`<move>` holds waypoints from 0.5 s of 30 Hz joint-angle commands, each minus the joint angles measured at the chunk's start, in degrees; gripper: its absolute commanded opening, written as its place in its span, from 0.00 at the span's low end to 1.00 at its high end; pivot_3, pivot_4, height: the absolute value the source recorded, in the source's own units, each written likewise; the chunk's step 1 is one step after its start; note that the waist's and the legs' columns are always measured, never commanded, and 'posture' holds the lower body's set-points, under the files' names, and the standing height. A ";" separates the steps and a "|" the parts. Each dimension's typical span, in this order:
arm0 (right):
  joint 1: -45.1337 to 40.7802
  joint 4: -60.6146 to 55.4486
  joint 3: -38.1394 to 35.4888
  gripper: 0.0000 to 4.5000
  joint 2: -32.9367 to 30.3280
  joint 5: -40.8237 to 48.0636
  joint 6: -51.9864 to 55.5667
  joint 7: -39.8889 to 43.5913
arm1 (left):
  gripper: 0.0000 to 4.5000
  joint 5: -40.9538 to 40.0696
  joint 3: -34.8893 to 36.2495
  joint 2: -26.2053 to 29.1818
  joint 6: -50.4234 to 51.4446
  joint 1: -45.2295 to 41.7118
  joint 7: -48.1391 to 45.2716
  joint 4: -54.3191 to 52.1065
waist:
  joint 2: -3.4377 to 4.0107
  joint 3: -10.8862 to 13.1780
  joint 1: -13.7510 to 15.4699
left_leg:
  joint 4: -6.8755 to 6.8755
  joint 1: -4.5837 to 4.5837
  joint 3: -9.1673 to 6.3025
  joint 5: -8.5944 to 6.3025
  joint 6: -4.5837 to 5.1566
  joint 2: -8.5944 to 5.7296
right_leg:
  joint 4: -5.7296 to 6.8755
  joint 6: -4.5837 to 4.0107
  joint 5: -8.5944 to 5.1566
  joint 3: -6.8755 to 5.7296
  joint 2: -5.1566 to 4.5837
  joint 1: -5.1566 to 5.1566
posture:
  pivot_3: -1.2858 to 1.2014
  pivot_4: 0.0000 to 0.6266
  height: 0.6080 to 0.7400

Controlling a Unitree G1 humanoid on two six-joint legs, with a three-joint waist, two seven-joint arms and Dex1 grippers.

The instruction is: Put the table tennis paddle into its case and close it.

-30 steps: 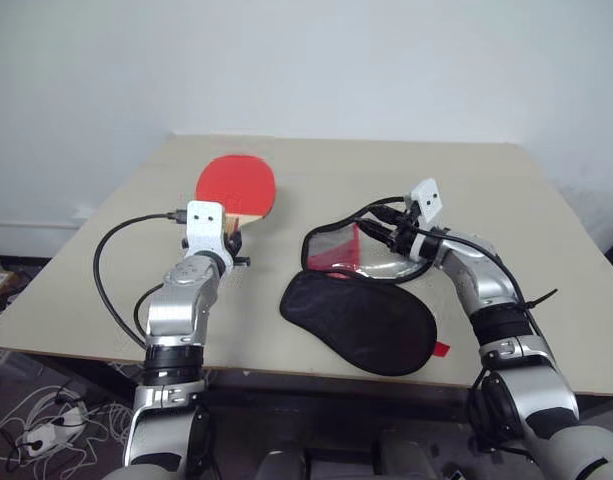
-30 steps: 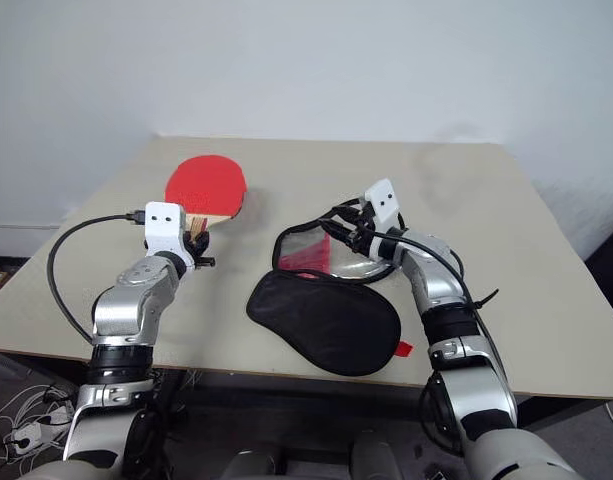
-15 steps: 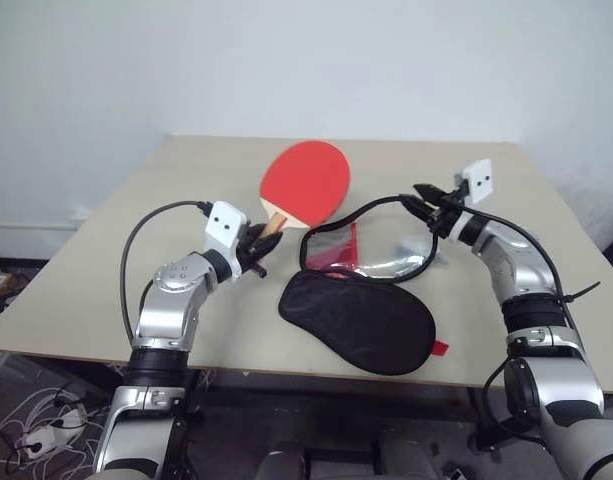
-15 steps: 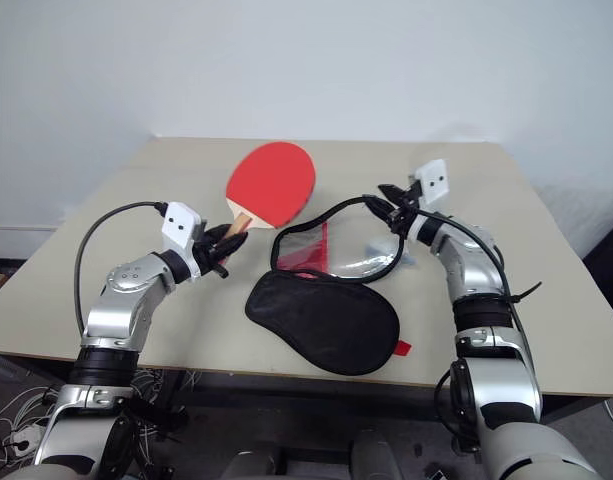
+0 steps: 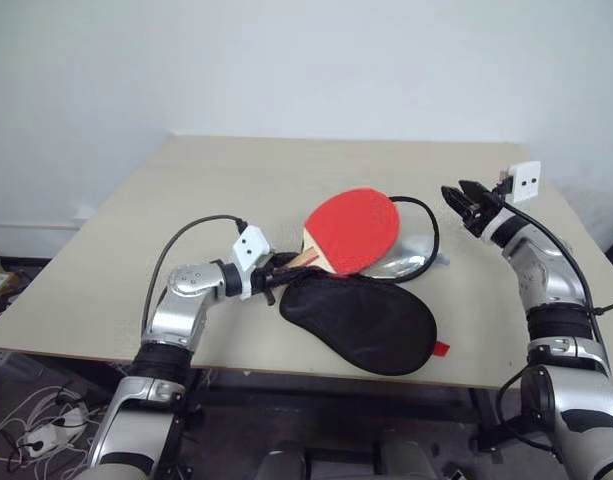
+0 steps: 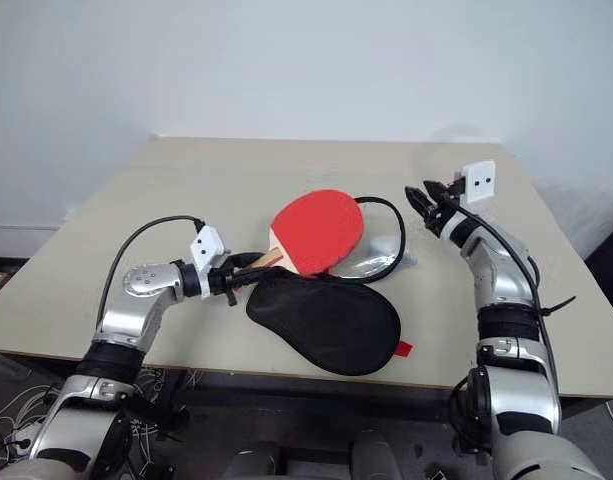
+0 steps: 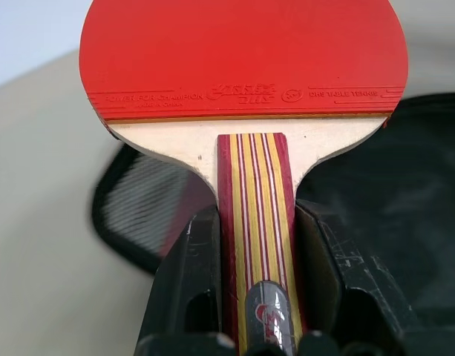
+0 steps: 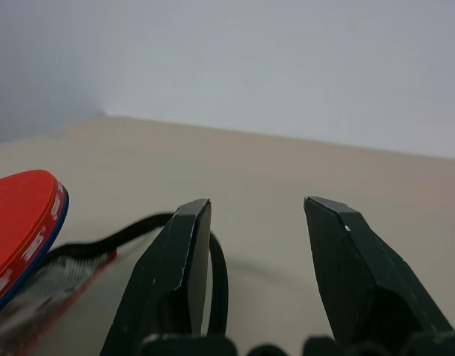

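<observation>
My left gripper (image 5: 279, 272) is shut on the striped light-wood handle (image 7: 254, 200) of the table tennis paddle. The paddle's red face (image 5: 353, 228) hangs tilted over the open case. The case lies mid-table, with its black fabric side (image 5: 361, 320) spread toward the front edge and a small red tab (image 5: 441, 348) at its right end. Its clear side with the black rim (image 5: 418, 238) lies behind and partly under the paddle. To the right of the case, my right gripper (image 5: 466, 203) is raised and open, its fingers (image 8: 179, 259) holding nothing.
The beige table (image 5: 136, 225) stands against a white wall, with its front edge close to the case's black side. A black cable (image 5: 174, 262) loops from my left wrist. Loose cables lie on the floor (image 5: 31, 435) at the lower left.
My left gripper swung the paddle from the far left to over the open case. My right gripper let go of the case's rim and moved right; the clear side stayed about where it was.
</observation>
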 commanded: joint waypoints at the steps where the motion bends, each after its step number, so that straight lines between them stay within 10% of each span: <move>1: -1.19 -0.53 -1.07 0.48 -3.40 1.19 0.47 3.63 | 0.23 -0.64 -1.02 1.14 -2.89 -3.56 -5.12 0.06 | 0.00 0.00 -0.03 | 0.00 0.00 0.00 0.00 0.00 0.00 | 0.00 0.00 0.00 0.00 0.00 0.00 | 0.52 0.00 1.00; 15: -0.01 1.66 -1.25 0.48 -6.87 1.14 0.23 6.33 | 0.23 1.98 -6.66 0.73 -10.47 -8.67 -17.13 8.95 | 0.01 0.01 -0.02 | 0.01 0.01 0.04 0.01 0.03 0.00 | 0.00 0.00 0.00 0.03 0.00 0.01 | 0.52 0.00 1.00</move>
